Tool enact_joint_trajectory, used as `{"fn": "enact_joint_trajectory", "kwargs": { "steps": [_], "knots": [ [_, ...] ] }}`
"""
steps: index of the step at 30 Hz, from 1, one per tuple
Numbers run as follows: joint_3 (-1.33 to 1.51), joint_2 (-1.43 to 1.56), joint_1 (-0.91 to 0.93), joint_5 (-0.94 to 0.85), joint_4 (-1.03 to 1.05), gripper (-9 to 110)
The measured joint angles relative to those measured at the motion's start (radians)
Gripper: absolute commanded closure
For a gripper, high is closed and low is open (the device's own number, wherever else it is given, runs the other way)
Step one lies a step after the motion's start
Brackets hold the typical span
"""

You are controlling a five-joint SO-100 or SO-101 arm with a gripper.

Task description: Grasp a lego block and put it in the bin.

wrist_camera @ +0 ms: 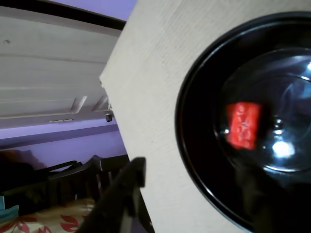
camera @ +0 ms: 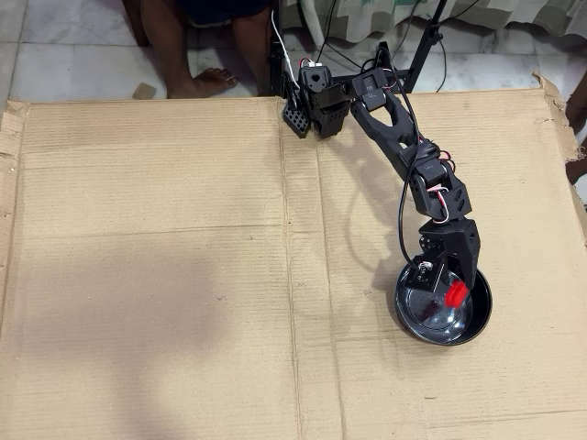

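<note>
Lego block [camera: 454, 293] sits inside the bin [camera: 477, 323], fingers [camera: 448, 298] over it; they are spread; lifting carelessly might drag it out.

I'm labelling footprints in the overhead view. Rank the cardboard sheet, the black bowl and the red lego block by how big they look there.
1. The cardboard sheet, by far the largest.
2. The black bowl.
3. The red lego block, a tiny patch inside the bowl, partly covered by the claw.
</note>
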Motion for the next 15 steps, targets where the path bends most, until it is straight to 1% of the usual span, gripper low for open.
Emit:
{"fn": "enact_joint_trajectory", "kwargs": {
  "steps": [9, 15],
  "knots": [
    [0.025, 0.015, 0.017, 0.000, 0.002, 77],
    [0.112, 0.164, 0.049, 0.000, 0.072, 77]
  ]
}}
